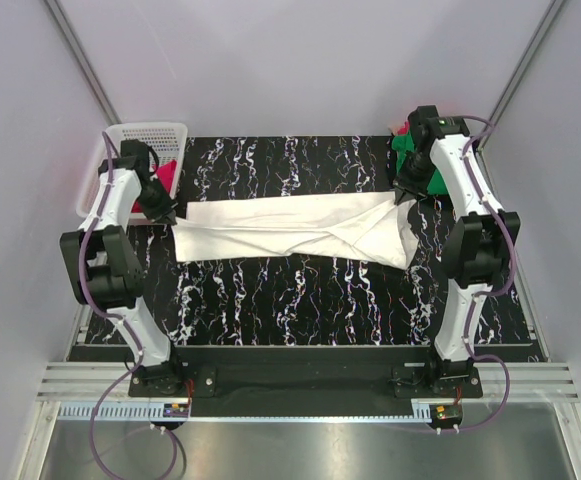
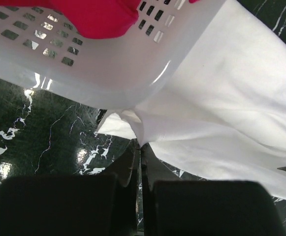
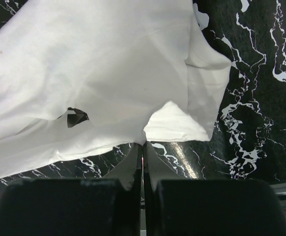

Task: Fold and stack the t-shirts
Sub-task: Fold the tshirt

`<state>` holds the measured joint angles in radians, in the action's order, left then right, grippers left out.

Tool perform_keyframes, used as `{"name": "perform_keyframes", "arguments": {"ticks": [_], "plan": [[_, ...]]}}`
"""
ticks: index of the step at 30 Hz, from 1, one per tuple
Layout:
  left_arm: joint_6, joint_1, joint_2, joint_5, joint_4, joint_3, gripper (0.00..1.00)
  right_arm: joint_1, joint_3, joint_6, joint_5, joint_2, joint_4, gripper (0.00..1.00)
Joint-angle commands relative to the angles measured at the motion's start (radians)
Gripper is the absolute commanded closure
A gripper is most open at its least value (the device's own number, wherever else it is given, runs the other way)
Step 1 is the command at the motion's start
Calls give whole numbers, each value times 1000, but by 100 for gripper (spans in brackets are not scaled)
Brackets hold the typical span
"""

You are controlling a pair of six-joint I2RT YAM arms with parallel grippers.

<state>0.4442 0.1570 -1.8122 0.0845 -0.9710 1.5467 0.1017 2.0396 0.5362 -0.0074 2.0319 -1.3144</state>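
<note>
White t-shirt [image 1: 290, 228] stretched out, left claw [image 2: 139, 147] pinching one end, right claw [image 3: 143, 145] the other

we see a black marbled table [image 1: 300, 300]. on it sit a white basket [image 1: 155, 130] far left, a white shirt [image 1: 290, 230] across the middle, and a green shirt [image 1: 403, 148] far right.
</note>
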Motion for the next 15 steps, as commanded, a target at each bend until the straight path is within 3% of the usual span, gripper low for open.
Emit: {"name": "perform_keyframes", "arguments": {"ticks": [1, 9, 15], "plan": [[-12, 4, -24, -51, 11, 53, 100, -13, 76, -33, 49, 39, -25, 100], [-21, -1, -64, -51, 9, 73, 100, -26, 166, -55, 64, 103, -46, 100], [-29, -5, -9, -66, 12, 56, 100, -31, 185, -41, 99, 57, -68, 100]]}}
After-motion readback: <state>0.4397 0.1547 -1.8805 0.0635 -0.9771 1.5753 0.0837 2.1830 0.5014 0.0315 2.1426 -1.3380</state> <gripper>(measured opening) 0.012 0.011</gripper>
